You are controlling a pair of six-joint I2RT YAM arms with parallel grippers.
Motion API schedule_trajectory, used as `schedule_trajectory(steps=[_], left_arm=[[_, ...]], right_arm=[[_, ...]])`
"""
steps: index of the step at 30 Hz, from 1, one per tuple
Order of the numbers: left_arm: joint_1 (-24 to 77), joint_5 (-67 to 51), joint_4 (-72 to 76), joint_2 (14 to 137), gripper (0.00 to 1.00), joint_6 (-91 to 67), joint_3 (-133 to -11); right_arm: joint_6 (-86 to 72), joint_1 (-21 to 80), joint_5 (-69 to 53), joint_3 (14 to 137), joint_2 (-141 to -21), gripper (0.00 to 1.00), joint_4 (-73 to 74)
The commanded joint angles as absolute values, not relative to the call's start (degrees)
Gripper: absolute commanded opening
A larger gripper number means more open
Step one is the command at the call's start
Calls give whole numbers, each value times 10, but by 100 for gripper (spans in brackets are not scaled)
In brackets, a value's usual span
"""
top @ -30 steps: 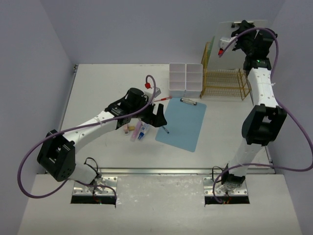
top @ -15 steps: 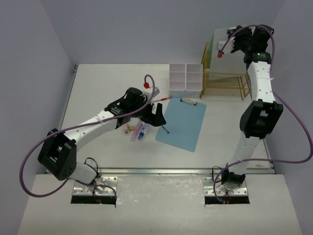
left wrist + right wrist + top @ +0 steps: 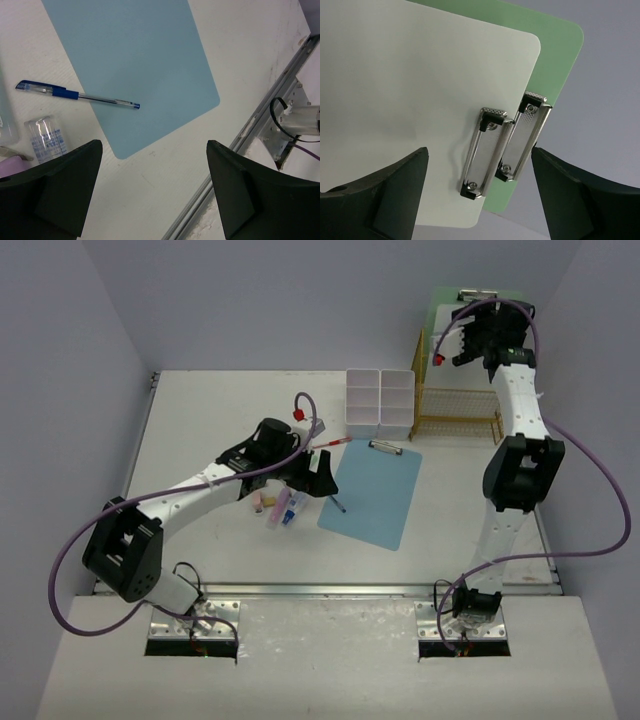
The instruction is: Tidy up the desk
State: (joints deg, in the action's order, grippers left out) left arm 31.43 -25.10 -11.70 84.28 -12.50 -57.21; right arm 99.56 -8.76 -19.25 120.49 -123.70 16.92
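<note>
Left claw [image 3: 153,146] gapes wide and grips nothing, poised over the desk [image 3: 165,165]. A blue pen [image 3: 75,95] lies just ahead of one finger, its tip on the blue clipboard [image 3: 140,50] ahead of the claw. Right claw [image 3: 479,150], raised well above the desk, is likewise spread wide with nothing held; a white clipboard [image 3: 395,75] overlapping a green clipboard [image 3: 560,50] stands directly ahead

Readable text: none that I can make out in any view.
Clear tube [image 3: 46,138]: blue print on it, too blurred for me to read.
</note>
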Motion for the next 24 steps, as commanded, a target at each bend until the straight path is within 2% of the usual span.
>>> schedule_trajectory(steps=[1, 11, 17, 21, 24], left_arm=[[308, -264, -88, 843, 83, -134, -572], [307, -247, -90, 815, 83, -132, -564], [307, -232, -102, 788, 83, -129, -559], [307, -218, -98, 772, 83, -128, -549], [307, -214, -100, 765, 84, -127, -545]], right_arm=[[994, -84, -169, 1234, -1228, 85, 151], [925, -84, -206, 1205, -1170, 85, 64], [825, -84, -227, 1214, -1113, 84, 12], [759, -83, -225, 1185, -1053, 82, 44], [697, -72, -236, 1144, -999, 77, 145]])
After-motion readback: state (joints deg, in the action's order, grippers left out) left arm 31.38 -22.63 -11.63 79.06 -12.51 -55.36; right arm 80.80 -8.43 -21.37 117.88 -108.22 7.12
